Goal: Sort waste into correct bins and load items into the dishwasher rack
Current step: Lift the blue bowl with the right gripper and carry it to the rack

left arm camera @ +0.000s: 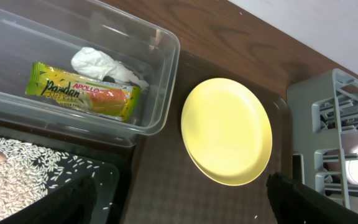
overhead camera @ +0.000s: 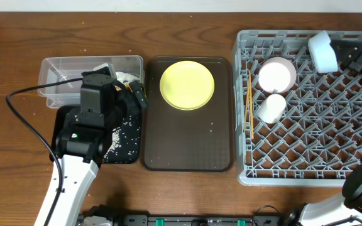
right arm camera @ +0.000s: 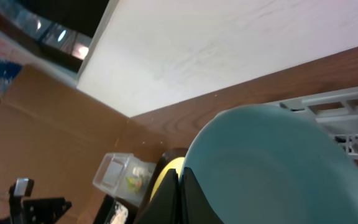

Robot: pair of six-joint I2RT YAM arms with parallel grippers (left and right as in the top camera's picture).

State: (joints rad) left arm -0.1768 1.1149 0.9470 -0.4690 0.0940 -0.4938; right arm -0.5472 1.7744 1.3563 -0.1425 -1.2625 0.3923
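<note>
My right gripper (overhead camera: pixel 339 51) is shut on the rim of the light blue bowl (overhead camera: pixel 322 51), held tilted over the far side of the grey dishwasher rack (overhead camera: pixel 319 150). In the right wrist view the closed fingers (right arm camera: pixel 188 199) pinch the bowl (right arm camera: pixel 272 168). The rack holds a white bowl (overhead camera: pixel 276 74), a white cup (overhead camera: pixel 272 108) and chopsticks (overhead camera: pixel 249 100). My left gripper (left arm camera: pixel 185 208) is open and empty near the tub. The yellow-green plate (overhead camera: pixel 187 84) lies on the brown tray (overhead camera: pixel 187 144). The wrapper (left arm camera: pixel 82 92) and tissue (left arm camera: pixel 104 65) are in the clear tub (left arm camera: pixel 160 74). Rice (left arm camera: pixel 11 180) lies in the black tray (overhead camera: pixel 127 141).
The left arm's body covers much of the black tray and part of the clear tub (overhead camera: pixel 58 81). A black cable (overhead camera: pixel 24 125) loops above the table at the left. A white wall (right arm camera: pixel 229 37) rises behind the table's far edge.
</note>
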